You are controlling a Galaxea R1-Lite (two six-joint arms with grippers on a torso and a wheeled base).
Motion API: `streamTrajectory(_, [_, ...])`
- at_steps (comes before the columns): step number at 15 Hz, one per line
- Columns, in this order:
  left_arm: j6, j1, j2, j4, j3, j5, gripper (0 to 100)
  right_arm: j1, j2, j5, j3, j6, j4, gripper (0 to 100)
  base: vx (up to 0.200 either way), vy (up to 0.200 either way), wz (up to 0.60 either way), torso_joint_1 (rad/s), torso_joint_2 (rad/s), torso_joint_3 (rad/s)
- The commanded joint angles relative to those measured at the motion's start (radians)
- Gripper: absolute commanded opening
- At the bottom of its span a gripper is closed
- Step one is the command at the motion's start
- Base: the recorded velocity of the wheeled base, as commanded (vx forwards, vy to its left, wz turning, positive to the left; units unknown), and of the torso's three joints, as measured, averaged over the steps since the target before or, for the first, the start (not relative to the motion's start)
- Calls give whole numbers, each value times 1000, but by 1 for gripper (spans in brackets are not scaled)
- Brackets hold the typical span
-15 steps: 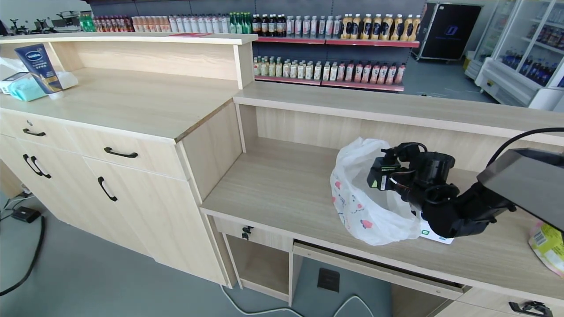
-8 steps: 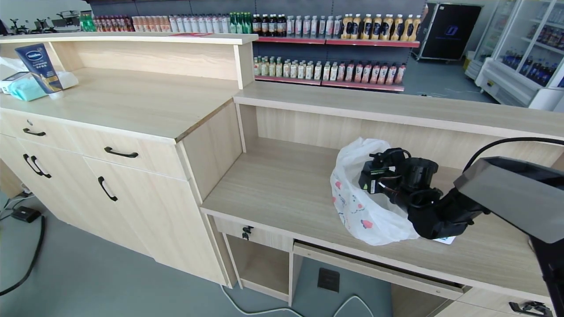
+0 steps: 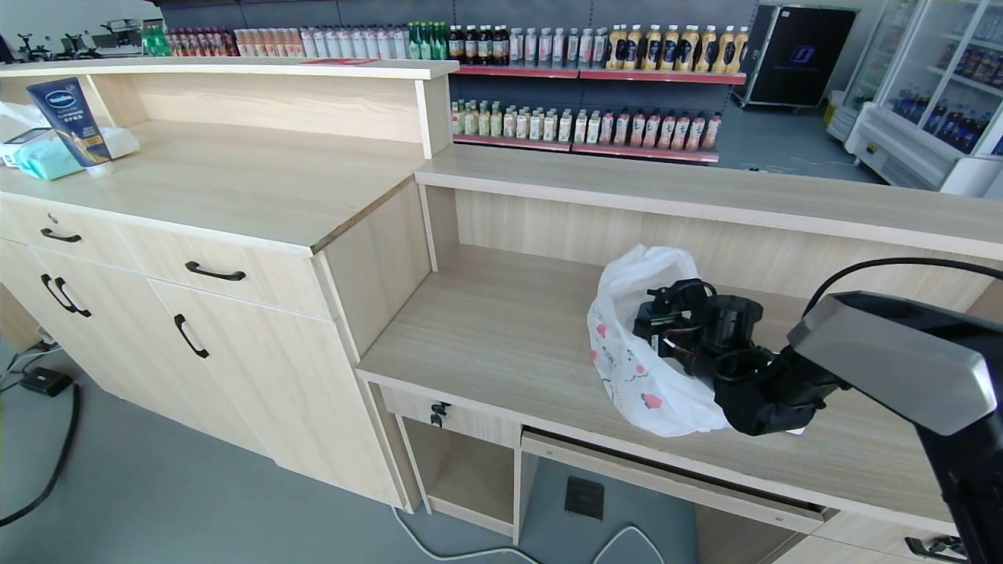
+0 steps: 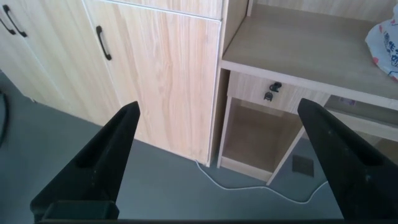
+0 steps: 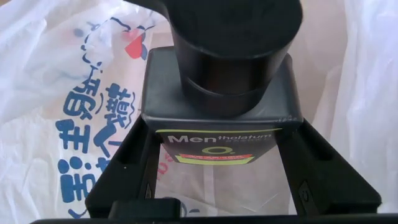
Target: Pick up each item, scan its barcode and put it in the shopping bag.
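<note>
Head view: shopping bag (image 3: 627, 376) stands at 4 o'clock on the bench (image 3: 486, 337), mouth up, so right gripper (image 3: 660, 315) can reach in; vs 1 s ago the gripper has sunk deeper, toward 9 o'clock. Left wrist view: left gripper (image 4: 217, 109) hangs spread wide above the floor, prob. idle. Right wrist view: gripper clamps the dark bottle (image 5: 158, 93) over the bag's inside, prob. ready for release.

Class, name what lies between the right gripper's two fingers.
A dark bottle with a black cap, clamped in the right gripper, with the shopping bag behind it; the right wrist view shows this.
</note>
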Motion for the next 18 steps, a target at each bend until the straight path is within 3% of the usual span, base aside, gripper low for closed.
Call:
streamTrajectory(1, [0, 2, 0, 0, 0, 0, 100, 2, 17, 0, -3, 0, 0, 0, 0, 0, 0, 0, 0, 0])
streamTrajectory(5, [0, 1, 0, 0, 0, 0, 100, 0, 71, 1, -120, 10, 0, 0, 0, 0, 0, 0, 0, 0])
streamTrajectory(18, [0, 1, 0, 0, 0, 0, 100, -12, 125, 1, -130, 1, -16, 0, 0, 0, 0, 0, 0, 0])
